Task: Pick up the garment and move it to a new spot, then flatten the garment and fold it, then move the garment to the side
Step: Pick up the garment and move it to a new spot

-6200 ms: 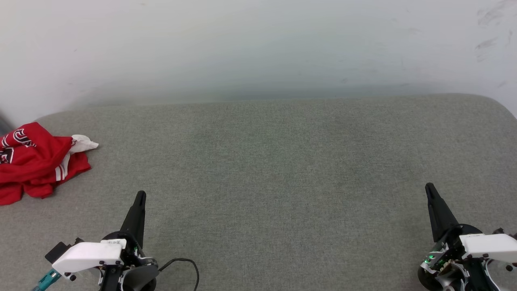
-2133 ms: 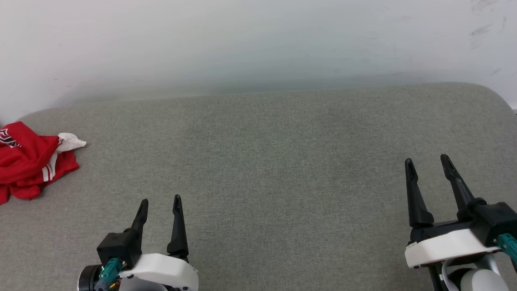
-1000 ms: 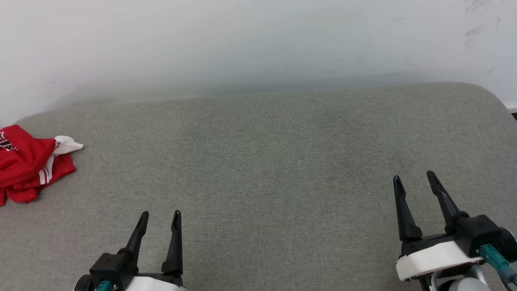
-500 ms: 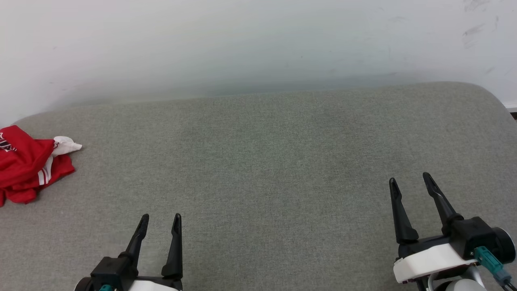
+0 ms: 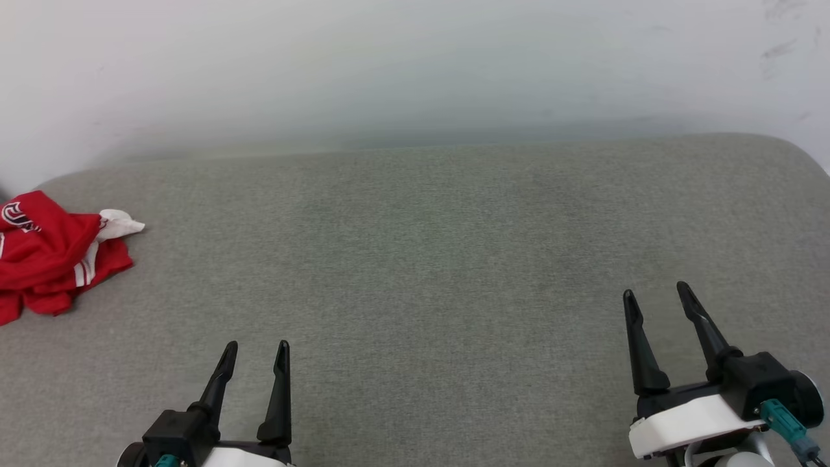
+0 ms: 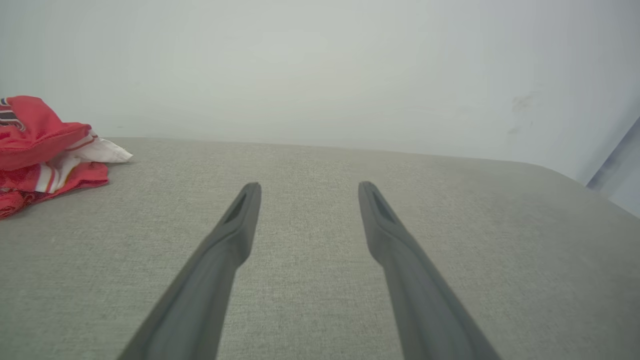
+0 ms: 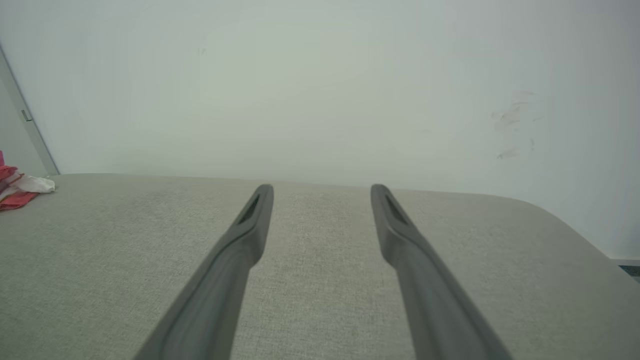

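One garment point(image 5: 52, 259), a red jersey-style T-shirt, lies crumpled in a heap at the far left edge of the grey fabric-covered surface point(image 5: 428, 259), near the back edge where the white wall point(image 5: 389, 65) rises. Bunched like this, it has no clear long axis. One white sleeve point(image 5: 120, 225) sticks out of the heap toward the middle of the surface, and a strip of red-and-white striped trim shows below it. A bit of white-outlined dark lettering shows on the top fold, too little to read.

Two grippers are in the head view. The left gripper point(image 5: 256, 347) sits low at the near left, its two dark fingers spread apart with nothing between them, well apart from the shirt. The right gripper point(image 5: 655, 292) sits at the near right, fingers likewise spread and empty, pointing toward the wall. Each wrist view shows bare grey fabric between the parted fingers.
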